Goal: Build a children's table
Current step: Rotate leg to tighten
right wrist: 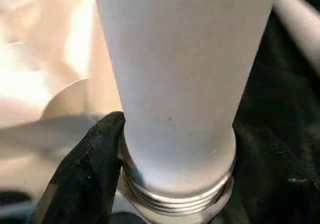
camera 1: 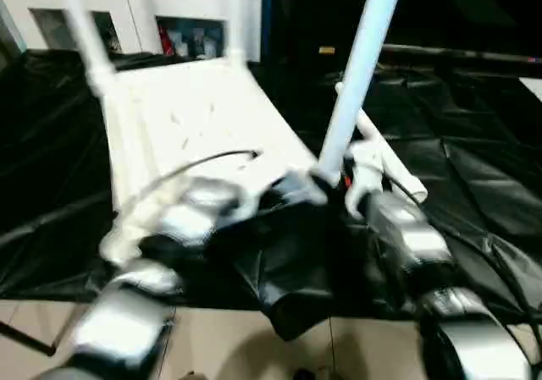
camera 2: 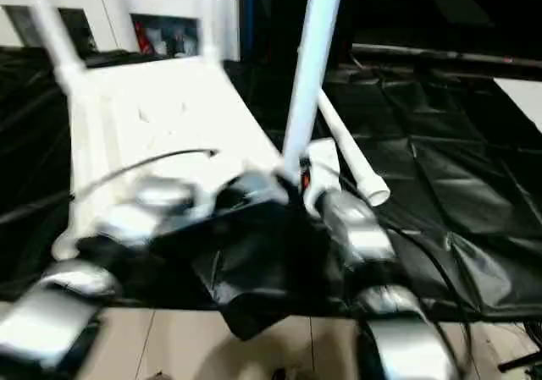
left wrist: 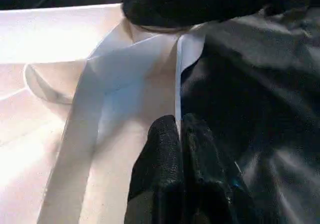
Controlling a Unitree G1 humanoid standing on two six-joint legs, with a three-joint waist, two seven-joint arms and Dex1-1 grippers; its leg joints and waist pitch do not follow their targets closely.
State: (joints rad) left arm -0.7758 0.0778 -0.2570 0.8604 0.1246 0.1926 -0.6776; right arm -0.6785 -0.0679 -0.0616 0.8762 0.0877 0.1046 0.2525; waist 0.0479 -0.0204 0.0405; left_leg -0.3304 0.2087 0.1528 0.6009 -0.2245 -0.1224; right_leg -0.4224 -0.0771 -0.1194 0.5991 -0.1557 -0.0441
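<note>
The white tabletop (camera 1: 203, 118) lies underside up on a black sheet. Two white legs (camera 1: 85, 24) (camera 1: 233, 16) stand in its far corners. A third leg (camera 1: 356, 75) leans up from the near right corner. My right gripper (camera 1: 334, 181) holds this leg low down, with a black finger (right wrist: 85, 169) pressed on each side just above the threaded end (right wrist: 175, 199). My left gripper (left wrist: 178, 126) is shut on the thin rim (left wrist: 176, 74) of the tabletop, close beside that corner. Another leg (camera 1: 389, 160) lies on the sheet to the right.
The black sheet (camera 1: 474, 185) covers the work table all around and bunches up under my forearms. Bare floor tiles (camera 1: 229, 346) show at the near edge. White cabinets (camera 1: 161, 8) stand behind. A thin black cable (camera 1: 186, 168) arcs over the tabletop.
</note>
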